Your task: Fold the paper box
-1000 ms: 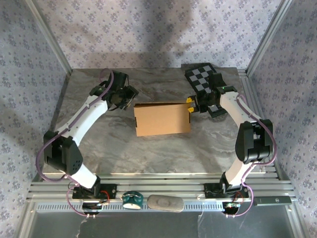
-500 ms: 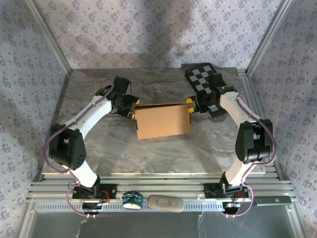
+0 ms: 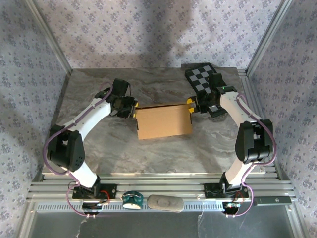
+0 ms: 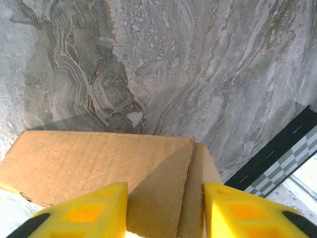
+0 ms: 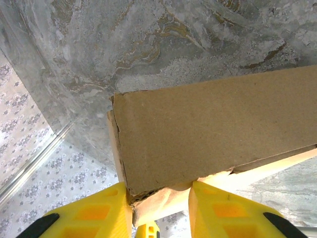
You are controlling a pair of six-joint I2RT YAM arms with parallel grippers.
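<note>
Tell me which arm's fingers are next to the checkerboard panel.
The right arm's fingers, at the right end of the box, close beside the checkerboard panel. The left arm's fingers are at the opposite end, away from it.

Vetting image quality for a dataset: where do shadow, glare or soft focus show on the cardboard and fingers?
Top external: the paper box evenly lit, sharp. Left wrist: the left gripper slightly soft, a shadow on the box between its fingers. Right wrist: grain crisp, the lower flap washed out.
</note>
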